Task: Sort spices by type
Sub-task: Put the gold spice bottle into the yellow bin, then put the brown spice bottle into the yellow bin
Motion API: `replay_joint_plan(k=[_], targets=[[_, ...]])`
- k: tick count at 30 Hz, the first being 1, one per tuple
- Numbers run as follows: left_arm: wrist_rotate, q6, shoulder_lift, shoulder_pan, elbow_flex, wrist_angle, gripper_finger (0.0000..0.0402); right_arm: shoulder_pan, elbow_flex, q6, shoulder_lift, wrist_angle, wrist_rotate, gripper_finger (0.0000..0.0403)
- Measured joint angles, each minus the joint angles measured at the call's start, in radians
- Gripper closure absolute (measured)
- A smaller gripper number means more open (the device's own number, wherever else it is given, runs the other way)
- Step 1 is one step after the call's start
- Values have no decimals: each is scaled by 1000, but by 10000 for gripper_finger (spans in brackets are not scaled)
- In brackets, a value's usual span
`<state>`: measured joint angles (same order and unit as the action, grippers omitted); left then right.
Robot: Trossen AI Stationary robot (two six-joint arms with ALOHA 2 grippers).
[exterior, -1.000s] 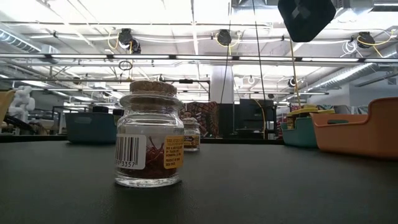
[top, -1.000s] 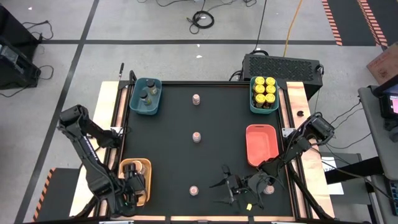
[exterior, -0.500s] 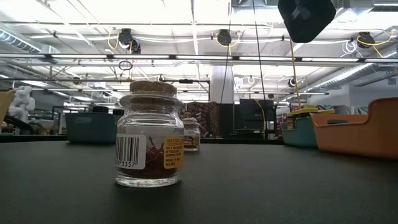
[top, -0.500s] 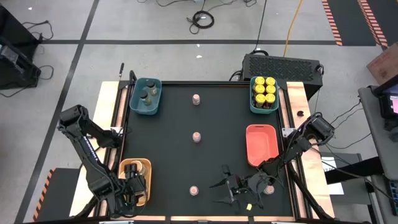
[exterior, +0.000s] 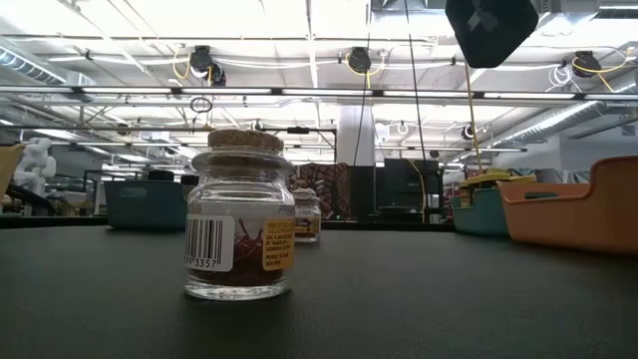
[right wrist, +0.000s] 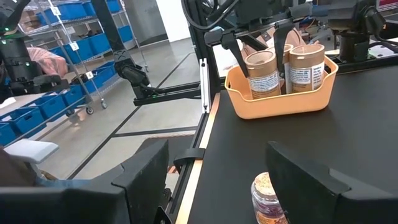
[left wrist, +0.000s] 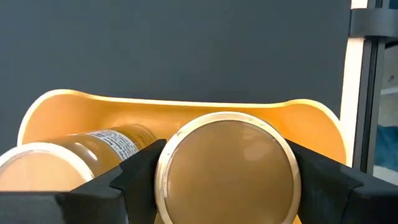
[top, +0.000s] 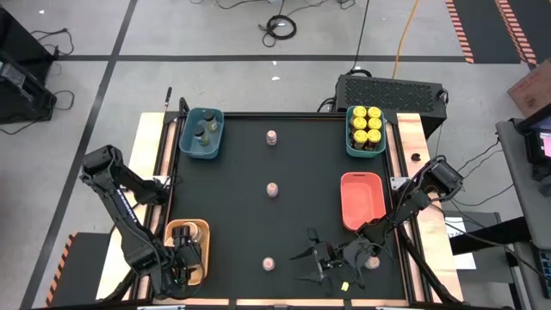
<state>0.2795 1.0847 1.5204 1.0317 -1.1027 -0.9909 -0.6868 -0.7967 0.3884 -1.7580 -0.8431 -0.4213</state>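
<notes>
Three tan-lidded jars [right wrist: 306, 65] stand in the yellow tray [top: 172, 231] at the near left. My left gripper [top: 185, 254] points down into the tray, shut on one tan-lidded jar [left wrist: 227, 168]. Four tiny pinkish-lidded jars stand on the black mat: near [top: 269, 263], middle [top: 272, 189], far, and one by my right gripper. My right gripper [top: 308, 258] lies level and open, pointing at the near one [right wrist: 268, 199] without touching it. Dark-lidded jars stand in the far-left teal tray [top: 203, 133]. Yellow-lidded jars fill the far-right teal tray [top: 365, 129]. My left gripper pinches the tan-lidded jar by its upper wall just under the lid [left wrist: 163, 177], one finger [left wrist: 137, 180] on each side. The fingers come steeply from above. The jar stands upright between them inside the yellow tray. The tray wall hides whether its base rests on the floor.
An empty red tray [top: 362, 200] sits on the right side of the mat, just beyond my right arm. The middle of the mat holds only three of the small jars. Wooden borders and a metal frame edge the table.
</notes>
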Motion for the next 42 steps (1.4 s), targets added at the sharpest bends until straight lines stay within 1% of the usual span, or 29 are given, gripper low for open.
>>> replay_joint_plan(k=[7,10,16,18,20,24,27,31,37,42], targets=[[2,5,0,0,0,14,120,0,0,0,0,-2,0,142],[24,7,0,-1,0,14,118,0,0,0,0,-3,0,142],[17,35,-1,-30,0,17,84,0,0,0,0,-3,0,142],[6,34,-1,-39,-1,16,73,0,0,0,0,-3,0,142],[-28,30,-1,-48,-1,16,65,0,0,0,0,-3,0,142],[-87,5,-1,-65,-1,10,61,0,0,0,0,-3,0,142],[-93,0,-4,-76,-3,4,61,0,0,0,0,-4,0,142],[-91,-28,-24,-90,-35,-22,61,0,0,0,0,-4,0,142],[-46,-36,-69,-105,-94,-57,61,0,0,0,0,-6,0,142],[69,-55,-101,-115,-135,-55,61,0,0,0,0,-6,0,142]])
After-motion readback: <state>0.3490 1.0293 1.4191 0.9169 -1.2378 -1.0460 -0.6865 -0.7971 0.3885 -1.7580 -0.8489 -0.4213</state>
